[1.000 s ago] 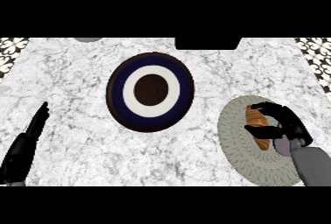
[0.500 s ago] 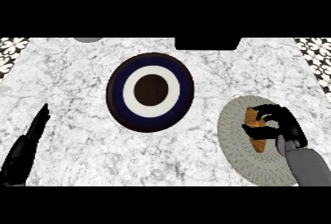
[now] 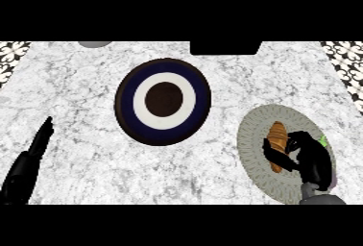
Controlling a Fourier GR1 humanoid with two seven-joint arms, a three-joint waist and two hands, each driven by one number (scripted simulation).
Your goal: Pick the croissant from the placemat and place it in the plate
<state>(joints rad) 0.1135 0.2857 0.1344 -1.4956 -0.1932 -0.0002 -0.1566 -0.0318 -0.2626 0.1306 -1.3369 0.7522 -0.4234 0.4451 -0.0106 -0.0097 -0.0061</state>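
Head view: golden-brown croissant (image 3: pixel 277 144) (elongated) on placemat (image 3: pixel 255 126); right hand (image 3: pixel 306 156) fingers curled around it.

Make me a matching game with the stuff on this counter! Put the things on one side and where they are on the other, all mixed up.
Things:
1. croissant
2. plate
3. placemat
4. left hand

Places:
A. in the middle of the counter, nothing on it
B. at the left edge, fingers straight, holding nothing
C. lying on the placemat, with the right hand curled round it
D. at the right, under the croissant

Pairs: 1-C, 2-A, 3-D, 4-B
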